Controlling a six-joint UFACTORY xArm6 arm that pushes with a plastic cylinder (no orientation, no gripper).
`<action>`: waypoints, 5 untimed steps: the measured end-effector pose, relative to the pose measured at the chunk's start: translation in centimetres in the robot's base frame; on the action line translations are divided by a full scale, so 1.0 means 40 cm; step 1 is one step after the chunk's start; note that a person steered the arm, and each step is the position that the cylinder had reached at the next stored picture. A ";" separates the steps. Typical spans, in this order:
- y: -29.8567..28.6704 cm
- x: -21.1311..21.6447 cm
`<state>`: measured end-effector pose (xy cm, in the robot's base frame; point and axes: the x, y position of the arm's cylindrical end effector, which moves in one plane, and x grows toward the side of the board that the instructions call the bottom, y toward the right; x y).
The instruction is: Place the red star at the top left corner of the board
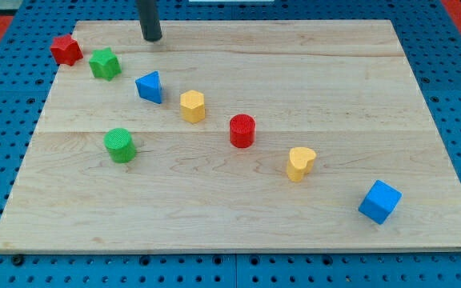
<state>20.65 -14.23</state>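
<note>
The red star (66, 50) lies at the board's top left corner, at its left edge. A green star (104, 63) sits just to its right, close beside it. My tip (152, 37) stands near the board's top edge, to the right of both stars and apart from them, above the blue triangle (150, 86).
A wooden board (334, 80) rests on a blue pegboard. A diagonal row runs down to the right: yellow hexagon (192, 106), red cylinder (242, 130), yellow heart (300, 163), blue cube (379, 201). A green cylinder (120, 145) sits at the left.
</note>
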 end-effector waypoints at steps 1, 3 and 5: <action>-0.070 -0.038; -0.404 -0.020; -0.406 0.069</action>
<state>23.40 -30.46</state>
